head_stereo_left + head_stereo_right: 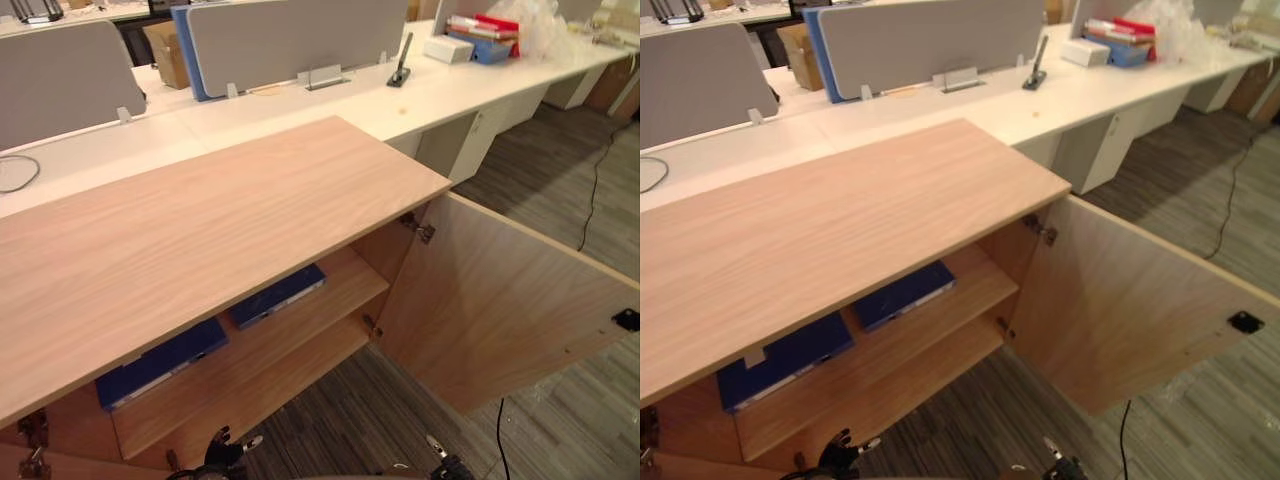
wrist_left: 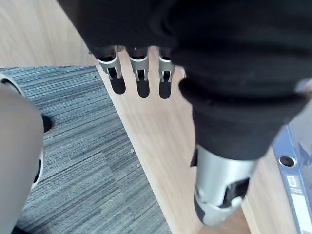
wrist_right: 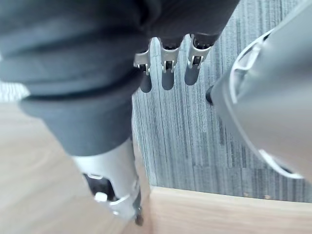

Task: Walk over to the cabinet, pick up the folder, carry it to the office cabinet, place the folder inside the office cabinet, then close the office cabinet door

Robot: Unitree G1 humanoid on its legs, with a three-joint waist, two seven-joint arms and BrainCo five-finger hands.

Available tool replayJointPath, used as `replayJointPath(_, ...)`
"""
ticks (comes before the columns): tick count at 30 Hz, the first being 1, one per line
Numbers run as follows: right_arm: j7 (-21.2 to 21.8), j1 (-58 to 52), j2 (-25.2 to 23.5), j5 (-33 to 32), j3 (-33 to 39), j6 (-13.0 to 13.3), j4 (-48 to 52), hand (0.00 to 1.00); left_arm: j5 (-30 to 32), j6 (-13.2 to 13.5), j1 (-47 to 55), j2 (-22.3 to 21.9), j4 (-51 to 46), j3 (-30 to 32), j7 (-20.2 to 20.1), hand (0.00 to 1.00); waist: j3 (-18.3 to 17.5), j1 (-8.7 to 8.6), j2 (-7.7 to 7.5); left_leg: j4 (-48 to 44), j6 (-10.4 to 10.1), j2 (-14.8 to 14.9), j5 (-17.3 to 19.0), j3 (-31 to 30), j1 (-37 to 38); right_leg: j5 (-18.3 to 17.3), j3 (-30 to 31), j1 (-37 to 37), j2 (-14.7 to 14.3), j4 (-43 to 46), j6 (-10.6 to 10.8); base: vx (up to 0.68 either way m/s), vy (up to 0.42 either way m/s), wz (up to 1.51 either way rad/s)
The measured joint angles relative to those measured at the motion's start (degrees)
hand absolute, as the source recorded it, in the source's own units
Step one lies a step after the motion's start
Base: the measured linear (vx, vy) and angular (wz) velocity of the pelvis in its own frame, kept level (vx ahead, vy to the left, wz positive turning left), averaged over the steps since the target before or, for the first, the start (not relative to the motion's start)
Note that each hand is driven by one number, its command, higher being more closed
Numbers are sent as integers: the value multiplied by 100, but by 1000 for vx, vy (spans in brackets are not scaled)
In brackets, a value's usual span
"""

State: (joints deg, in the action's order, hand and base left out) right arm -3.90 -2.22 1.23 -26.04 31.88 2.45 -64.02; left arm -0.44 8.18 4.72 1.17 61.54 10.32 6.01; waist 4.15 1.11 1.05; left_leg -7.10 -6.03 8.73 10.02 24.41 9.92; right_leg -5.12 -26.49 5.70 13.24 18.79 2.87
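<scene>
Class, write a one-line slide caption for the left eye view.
Wooden cabinet, door open, two blue folders on its shelf; white desk behind.

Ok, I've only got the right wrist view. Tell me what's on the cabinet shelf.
Observer: Two blue folders lie flat on the upper shelf: the right folder and the left folder.
Operator: Check the door for me.
Observer: The right door hangs wide open.
Operator: Report the left hand.
Observer: The left hand holds nothing, fingers straight, near the shelf's front edge.
</scene>
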Motion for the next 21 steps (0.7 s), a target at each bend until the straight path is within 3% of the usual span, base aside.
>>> replayJointPath(1, -1, 46, 42, -17, 147, 0, -105, 0, 1, 3, -4, -42, 55, -59, -11, 0, 17, -36, 81, 124, 53, 42, -125, -37, -3, 150, 15, -71, -177, -329, -6, 43, -97, -26)
replayJointPath(4, -24, 47, 52, -220, 401, 0, -330, 0, -8, 12, -13, 0, 84, -163, -13, 0, -9, -27, 61, 254, 265, 77, -298, -243, 8, 444, 66, -287, -453, -985, -44, 5, -106, -21)
replayJointPath(6, -50, 105, 75, -237, 621, 10, -391, 0, -37, 5, -28, 26, 102, -205, -11, 0, -8, -32, 60, 291, 255, 67, -358, -273, -4, 874, 208, -475, -650, -1729, -52, 1, -45, -39)
replayJointPath(9, -82, 145, 50, -366, 694, 65, -541, 0, -47, 8, -31, 74, 99, -205, 1, 0, -10, -36, -6, 295, 244, -30, -361, -309, 18, 1241, 325, -697, -712, -2363, -38, -9, -7, -24)
replayJointPath(15, -189, 266, 36, -432, 523, 136, -473, 0, -50, 8, -50, 136, 96, -232, 29, 0, 6, -44, -87, 310, 166, -54, -307, -353, 80, 1284, 430, -696, -705, -2365, -29, -18, 2, -8)
replayJointPath(21, -767, 315, 227, -322, 176, 436, 1771, 0, -38, 15, -36, 198, 75, -240, 70, 0, 10, -49, -106, 313, 143, -139, -156, -373, 102, 1374, 787, -516, -691, -2401, -28, -55, 19, -26)
